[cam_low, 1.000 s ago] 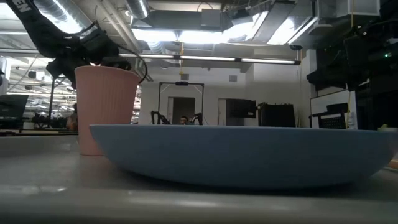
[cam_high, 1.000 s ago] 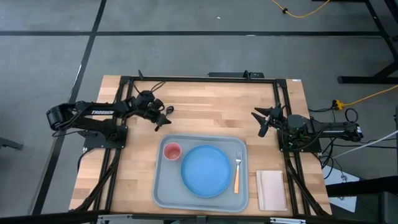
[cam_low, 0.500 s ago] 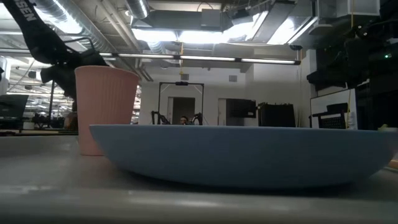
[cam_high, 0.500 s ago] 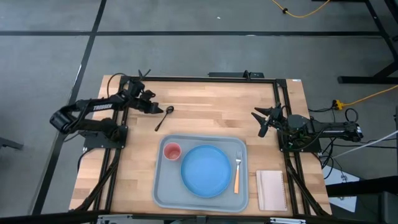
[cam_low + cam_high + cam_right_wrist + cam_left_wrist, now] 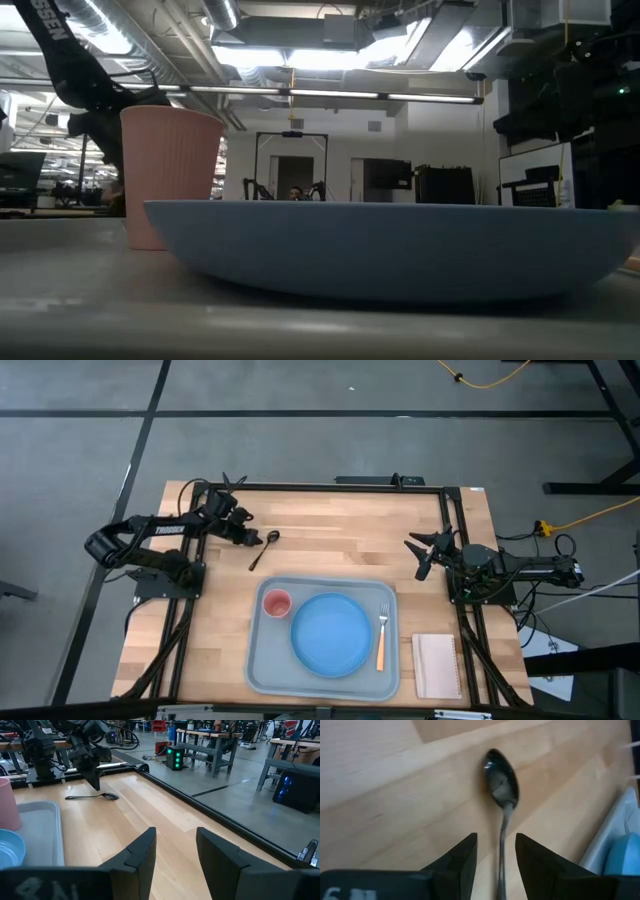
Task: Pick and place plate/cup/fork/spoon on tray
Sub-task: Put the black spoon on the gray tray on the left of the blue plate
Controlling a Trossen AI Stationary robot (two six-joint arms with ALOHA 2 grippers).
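Note:
The dark spoon [image 5: 262, 550] lies flat on the bare wood, beyond the tray's far left corner, bowl [image 5: 500, 776] toward the far edge. My left gripper [image 5: 246, 536] stands open just left of the bowl. In its wrist view the handle [image 5: 502, 845] runs between the two fingers, and I cannot tell whether they touch it. On the pale tray [image 5: 262, 660] rest the blue plate [image 5: 328, 634], the pink cup [image 5: 276, 603] upright at the far left corner, and the orange-handled fork [image 5: 381, 636] along the right side. My right gripper [image 5: 424, 550] waits open at the table's right.
A small white pad [image 5: 436, 665] lies right of the tray near the front edge. A black frame [image 5: 330, 486] runs along the table's far and side edges. Bare wood stretches between the spoon and my right gripper.
My left gripper has swung from above the spoon's handle toward the table's far left corner, then come back a little toward the spoon's bowl. The spoon lies where it was. My right arm has kept still.

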